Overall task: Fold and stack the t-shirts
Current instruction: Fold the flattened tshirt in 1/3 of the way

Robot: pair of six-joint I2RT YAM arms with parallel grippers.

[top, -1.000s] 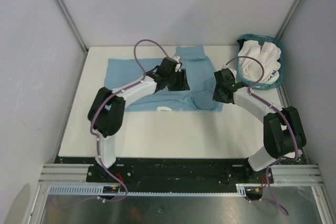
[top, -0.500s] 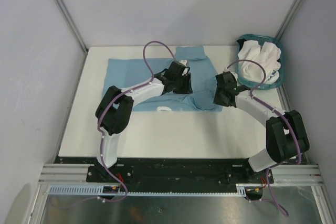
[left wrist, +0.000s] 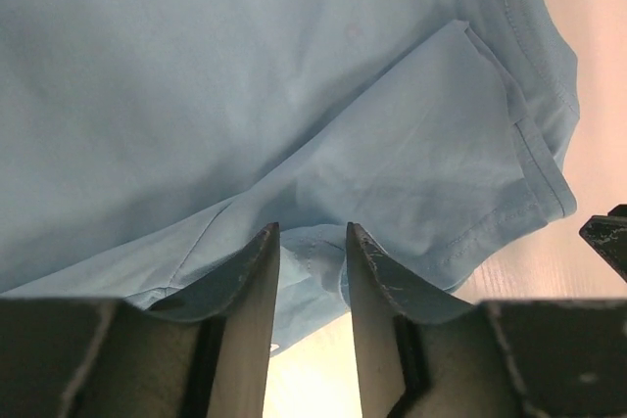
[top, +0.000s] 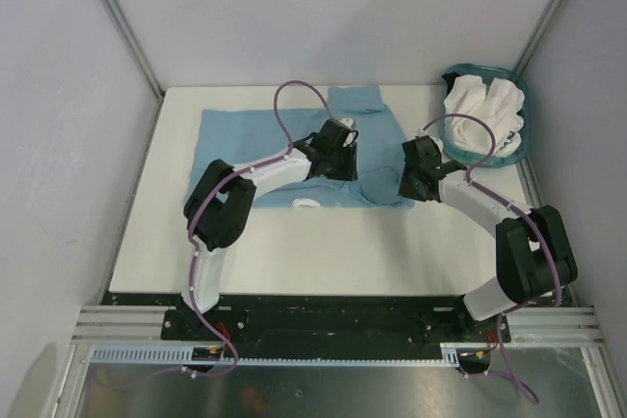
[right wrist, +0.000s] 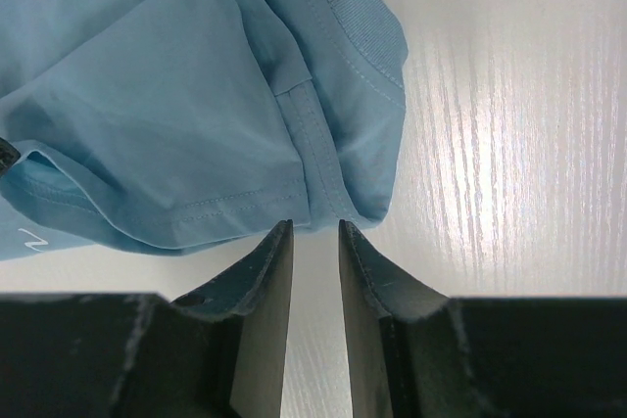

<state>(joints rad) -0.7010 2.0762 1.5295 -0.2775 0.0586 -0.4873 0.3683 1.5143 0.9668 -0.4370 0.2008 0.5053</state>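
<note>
A light blue t-shirt (top: 255, 144) lies spread on the white table (top: 294, 252), its right part folded into layers. My left gripper (top: 341, 162) sits low over the shirt's middle right. In the left wrist view it (left wrist: 312, 232) is open, with a wrinkle of the blue shirt (left wrist: 294, 95) between the fingertips. My right gripper (top: 409, 183) is at the shirt's near right corner. In the right wrist view it (right wrist: 315, 227) is narrowly open, its tips at the hem of the shirt (right wrist: 167, 95), bare table between them. Plain white t-shirts (top: 485, 105) lie bundled in the basket.
A teal plastic basket (top: 522, 134) stands at the table's back right corner, close to the right arm's cable. A bit of white print (top: 309, 204) shows at the shirt's near edge. Grey walls enclose the table on three sides.
My left gripper has moved right and slightly nearer across the shirt. My right gripper has shifted a little towards the shirt's right corner. The shirt looks unchanged.
</note>
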